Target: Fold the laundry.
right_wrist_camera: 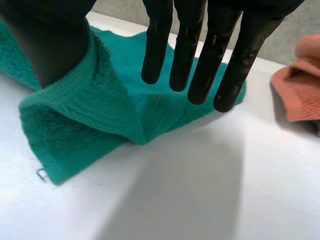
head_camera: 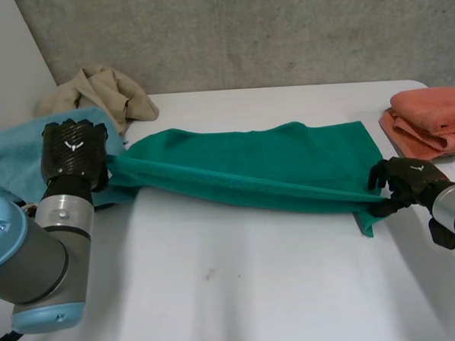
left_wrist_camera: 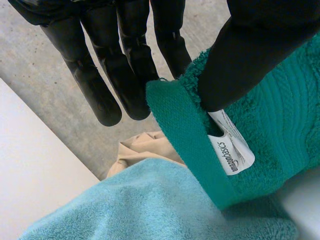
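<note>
White table (head_camera: 257, 291) | grey concrete wall (head_camera: 243, 32) behind | green towel (head_camera: 250, 165) stretched across

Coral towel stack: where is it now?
The stack lies at the table's right edge in the head view, beyond the right hand, apart from the green towel.

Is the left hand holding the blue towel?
No, the left hand pinches a corner of the green towel by its label; the blue towel lies beneath.
</note>
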### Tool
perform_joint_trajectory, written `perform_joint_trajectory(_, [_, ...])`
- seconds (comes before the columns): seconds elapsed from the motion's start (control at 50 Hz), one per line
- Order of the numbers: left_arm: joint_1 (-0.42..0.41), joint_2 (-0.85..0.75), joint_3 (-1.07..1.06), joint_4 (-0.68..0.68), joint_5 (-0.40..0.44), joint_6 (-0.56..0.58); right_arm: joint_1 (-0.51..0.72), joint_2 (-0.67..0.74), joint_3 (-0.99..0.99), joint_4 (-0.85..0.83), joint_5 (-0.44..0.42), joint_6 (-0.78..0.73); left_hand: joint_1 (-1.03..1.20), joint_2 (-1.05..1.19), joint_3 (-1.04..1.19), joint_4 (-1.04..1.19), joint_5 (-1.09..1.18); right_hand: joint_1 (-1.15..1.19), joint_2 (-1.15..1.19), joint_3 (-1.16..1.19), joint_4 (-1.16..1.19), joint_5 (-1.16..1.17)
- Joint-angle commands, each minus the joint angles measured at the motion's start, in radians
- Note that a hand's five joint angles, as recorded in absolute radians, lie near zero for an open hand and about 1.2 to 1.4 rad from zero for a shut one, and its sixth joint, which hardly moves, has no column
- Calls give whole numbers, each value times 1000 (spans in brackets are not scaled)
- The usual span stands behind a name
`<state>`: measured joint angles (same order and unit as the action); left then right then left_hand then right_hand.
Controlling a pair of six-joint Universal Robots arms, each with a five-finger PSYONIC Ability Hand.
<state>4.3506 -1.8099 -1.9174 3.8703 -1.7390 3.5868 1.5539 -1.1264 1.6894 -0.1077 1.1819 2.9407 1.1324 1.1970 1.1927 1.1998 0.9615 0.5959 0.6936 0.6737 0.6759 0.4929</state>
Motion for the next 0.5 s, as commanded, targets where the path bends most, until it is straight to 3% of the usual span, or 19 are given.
perform_joint_trajectory(0.02, [17,18,11,-9,-2,1,0,7,-33,92,-24,9,264,199,204,196,260,211,113,133,131,140])
perform_joint_trajectory(0.06, [26,20,11,-9,-2,1,0,8,-40,108,-30,6,264,199,204,196,260,398,300,320,318,326])
perform_joint_trajectory(0.08, [36,20,11,-11,-1,3,3,8,-43,120,-44,0,264,199,204,196,260,796,699,719,716,725])
perform_joint_trajectory(0.14, [40,21,8,-25,-1,6,6,1,-45,126,-61,-41,264,199,204,196,260,800,703,723,720,729])
perform_joint_trajectory(0.22, [37,47,-8,-92,1,12,3,-24,-42,151,-64,-242,264,199,204,196,260,800,703,723,720,729])
perform_joint_trajectory(0.34, [33,141,-60,-280,13,15,0,-239,-2,281,-56,-630,264,199,204,196,260,800,703,723,720,729])
perform_joint_trajectory(0.5, [44,311,-166,-584,52,58,-11,-348,41,511,-22,-1020,264,199,204,196,260,800,703,723,720,729])
